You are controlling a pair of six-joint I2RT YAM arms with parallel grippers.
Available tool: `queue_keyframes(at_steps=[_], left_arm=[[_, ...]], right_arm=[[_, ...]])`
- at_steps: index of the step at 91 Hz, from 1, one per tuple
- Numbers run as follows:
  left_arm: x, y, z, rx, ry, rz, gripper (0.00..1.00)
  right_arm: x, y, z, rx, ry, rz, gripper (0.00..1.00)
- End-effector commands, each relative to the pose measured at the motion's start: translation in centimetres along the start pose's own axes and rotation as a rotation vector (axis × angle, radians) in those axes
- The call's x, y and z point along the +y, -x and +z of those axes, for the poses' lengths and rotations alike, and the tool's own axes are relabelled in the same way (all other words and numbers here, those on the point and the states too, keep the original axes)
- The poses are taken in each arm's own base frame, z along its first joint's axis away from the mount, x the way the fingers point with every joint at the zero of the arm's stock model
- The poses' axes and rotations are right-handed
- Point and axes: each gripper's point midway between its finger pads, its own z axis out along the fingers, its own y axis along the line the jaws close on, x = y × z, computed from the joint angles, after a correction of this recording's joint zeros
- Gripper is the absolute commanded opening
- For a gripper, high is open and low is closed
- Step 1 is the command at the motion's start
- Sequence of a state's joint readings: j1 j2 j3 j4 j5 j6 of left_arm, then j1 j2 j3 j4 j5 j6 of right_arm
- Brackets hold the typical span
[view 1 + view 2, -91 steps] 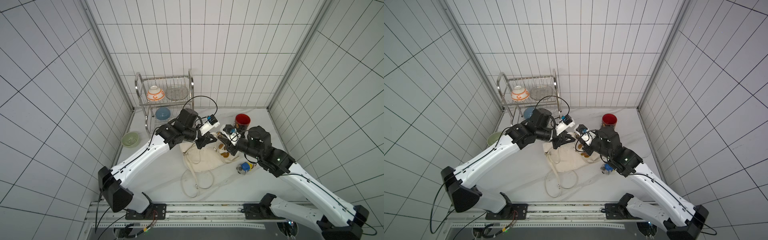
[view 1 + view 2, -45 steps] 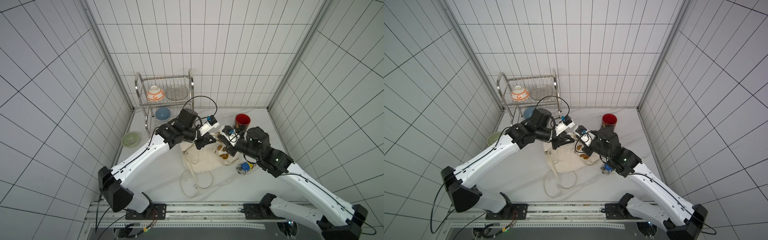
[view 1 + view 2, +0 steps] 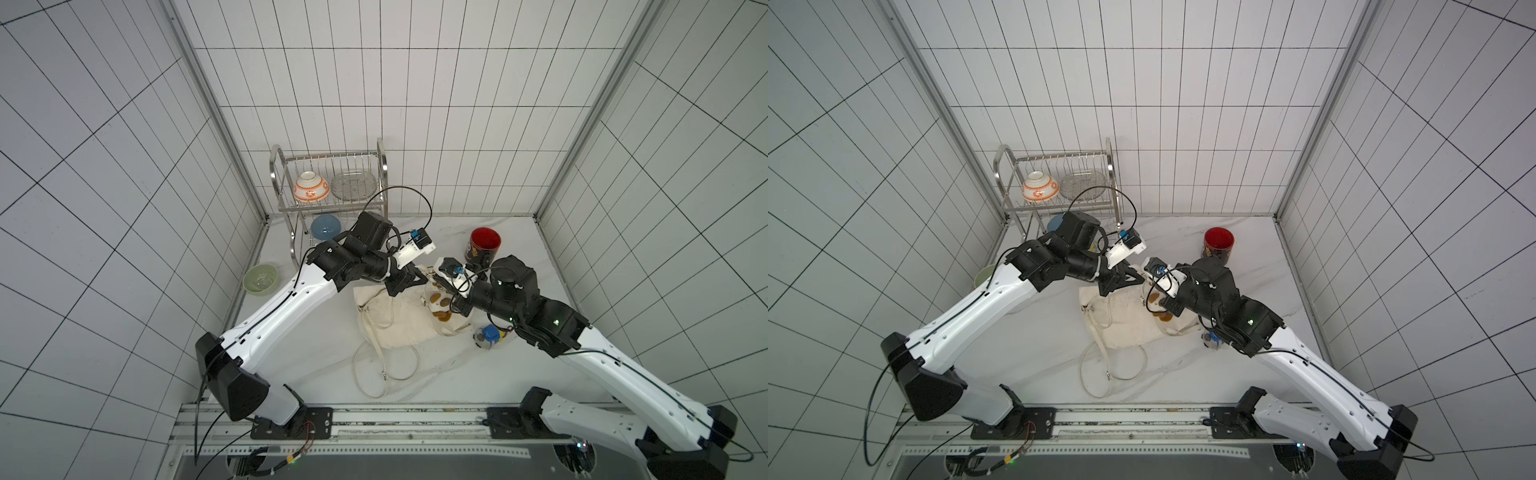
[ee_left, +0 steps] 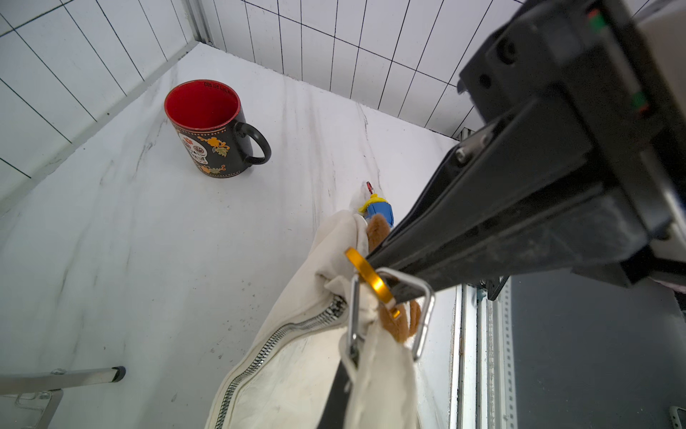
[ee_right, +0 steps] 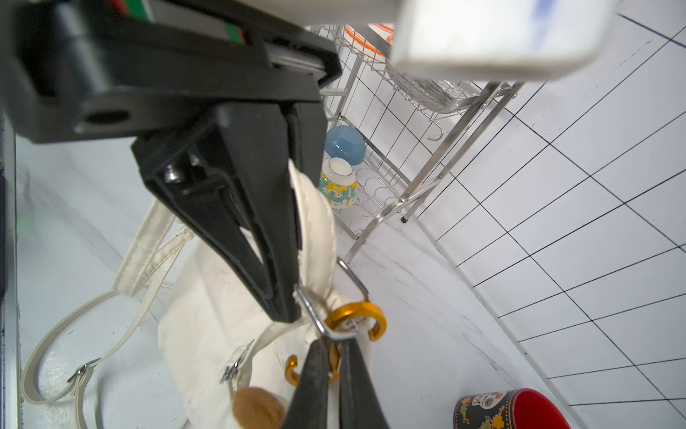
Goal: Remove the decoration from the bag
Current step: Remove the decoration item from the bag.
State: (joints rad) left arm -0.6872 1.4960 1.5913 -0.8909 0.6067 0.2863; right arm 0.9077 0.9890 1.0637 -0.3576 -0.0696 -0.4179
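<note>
The cream bag (image 3: 399, 320) (image 3: 1125, 324) lies on the white table, its straps trailing toward the front. The decoration (image 3: 440, 303), a brown and white plush on a gold carabiner (image 5: 356, 310) (image 4: 365, 271), hangs from the bag's silver ring (image 5: 315, 315). My left gripper (image 3: 419, 279) (image 4: 352, 386) is shut on the bag's fabric (image 4: 289, 371) right beside that ring and holds the corner up. My right gripper (image 5: 334, 349) (image 3: 435, 283) is shut on the gold carabiner, meeting the left gripper tip to tip. The brown plush (image 5: 256, 408) dangles below the right gripper's fingers.
A black mug with a red inside (image 3: 484, 245) (image 4: 211, 130) stands behind the bag. A small blue and yellow toy (image 3: 490, 334) lies at the bag's right. A wire dish rack (image 3: 332, 195) with bowls stands at the back left, and a green bowl (image 3: 259, 278) by the left wall.
My right gripper has closed its jaws onto the gold carabiner. The left gripper has kept its hold on the bag without moving.
</note>
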Motion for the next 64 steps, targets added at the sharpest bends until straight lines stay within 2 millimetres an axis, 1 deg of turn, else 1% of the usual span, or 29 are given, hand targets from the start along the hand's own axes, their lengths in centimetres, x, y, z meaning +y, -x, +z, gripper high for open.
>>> queue_keyframes(at_steps=[1, 8, 18, 27, 42, 50, 64], left_arm=[[0.6, 1.9, -0.9, -0.049, 0.021, 0.053, 0.00], [1.0, 2.1, -1.2, -0.042, 0.031, 0.045, 0.00], [0.9, 2.4, -1.4, -0.027, 0.023, 0.030, 0.00], [0.5, 2.5, -1.4, -0.023, 0.012, 0.022, 0.00], [-0.1, 2.5, -1.7, -0.015, 0.013, -0.004, 0.00], [0.1, 2.7, -1.8, -0.007, 0.038, -0.029, 0.00], [0.9, 3.2, -1.7, 0.019, 0.073, -0.130, 0.00]], right_arm=[[1.3, 1.1, -1.0, -0.004, 0.050, -0.072, 0.00], [2.2, 0.8, -0.9, 0.021, 0.076, -0.106, 0.00], [2.9, 0.1, -0.7, 0.061, 0.089, -0.144, 0.00], [3.0, -0.3, -0.8, 0.098, 0.070, -0.183, 0.00], [3.4, -1.9, -0.5, 0.195, 0.064, -0.245, 0.00], [3.5, -2.8, -0.5, 0.242, 0.056, -0.281, 0.00], [3.6, -3.6, -0.8, 0.281, 0.058, -0.318, 0.00]])
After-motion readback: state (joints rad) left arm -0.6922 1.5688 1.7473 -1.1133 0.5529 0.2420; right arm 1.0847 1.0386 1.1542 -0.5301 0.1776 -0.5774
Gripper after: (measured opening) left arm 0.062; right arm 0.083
